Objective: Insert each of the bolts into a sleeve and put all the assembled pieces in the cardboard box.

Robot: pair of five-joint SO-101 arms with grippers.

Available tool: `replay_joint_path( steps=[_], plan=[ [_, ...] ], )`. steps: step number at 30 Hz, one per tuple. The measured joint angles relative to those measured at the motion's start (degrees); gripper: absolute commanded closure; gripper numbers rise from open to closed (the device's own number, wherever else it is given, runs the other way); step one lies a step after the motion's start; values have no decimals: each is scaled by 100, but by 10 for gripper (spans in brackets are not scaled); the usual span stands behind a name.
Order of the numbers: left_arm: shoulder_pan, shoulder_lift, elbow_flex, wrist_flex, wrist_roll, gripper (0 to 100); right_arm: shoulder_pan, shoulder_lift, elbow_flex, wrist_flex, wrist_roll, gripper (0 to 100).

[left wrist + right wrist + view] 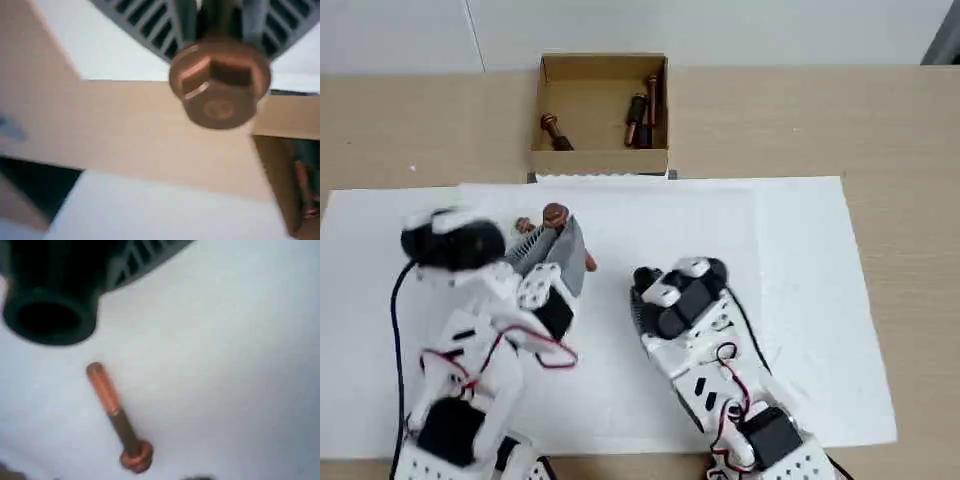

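Copper bolt (pixel 220 82) is gripped in left gripper (pixel 556 232), fingers closed tight on its shank, head pointing twd the cardboard box (pixel 600 160). Box holds a few assembled pcs (pixel 640 115). Right gripper (pixel 642 295) is closed on a black sleeve (pixel 50 315), open end showing. 2nd bolt (pixel 117 420) lies loose on white paper (pixel 800 300), near the sleeve.
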Motion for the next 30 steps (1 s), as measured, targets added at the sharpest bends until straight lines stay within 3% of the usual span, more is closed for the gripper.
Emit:
replay_joint_path(
  steps=[7,30],
  plan=[
    [185,-1354,826,0,123,995,-527,0,132,-220,220,995],
    [642,-1442,1530,-62,229,995,-633,18,149,-580,607,995]
  ],
)
